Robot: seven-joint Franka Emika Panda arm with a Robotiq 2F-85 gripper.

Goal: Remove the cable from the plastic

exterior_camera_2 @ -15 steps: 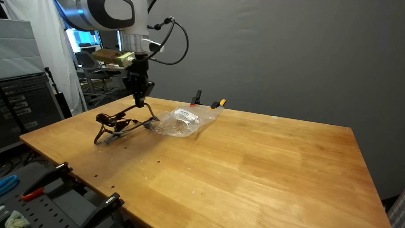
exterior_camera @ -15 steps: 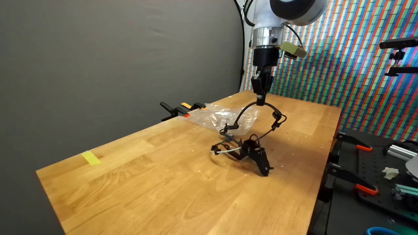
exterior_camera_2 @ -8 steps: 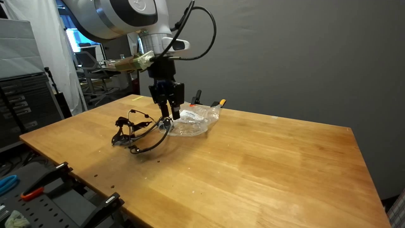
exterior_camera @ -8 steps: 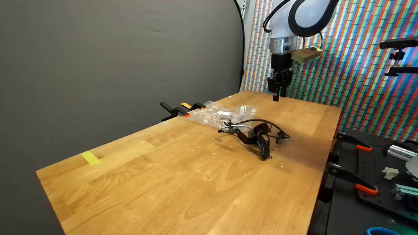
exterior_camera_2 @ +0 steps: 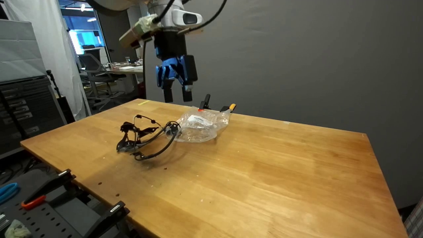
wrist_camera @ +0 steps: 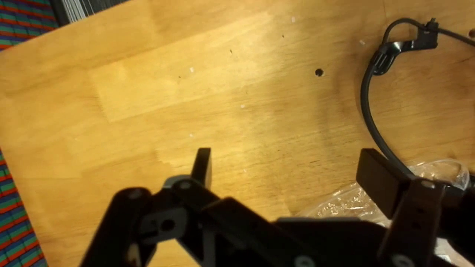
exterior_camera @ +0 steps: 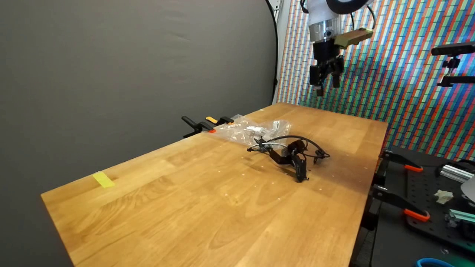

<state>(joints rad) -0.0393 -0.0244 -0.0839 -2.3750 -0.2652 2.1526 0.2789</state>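
A black cable with dark brackets lies in a loose tangle on the wooden table in both exterior views. One end of the cable overlaps the edge of the clear plastic; whether any of it is inside I cannot tell. My gripper hangs well above the table, over the far side of the cable and apart from it. In the wrist view the gripper stands wide open with bare wood between its fingers. There the cable curves at the right, passing behind one finger, and the plastic shows below.
Two clamps, one black and red and one with a yellow tip, sit at the table's back edge by the plastic. Yellow tape marks a far edge. A dark side cart with clamps and tools adjoins the table.
My gripper was shut on a lifted loop of the cable; it has opened and let go. The cable has dropped onto the table, and the gripper has risen away from it.
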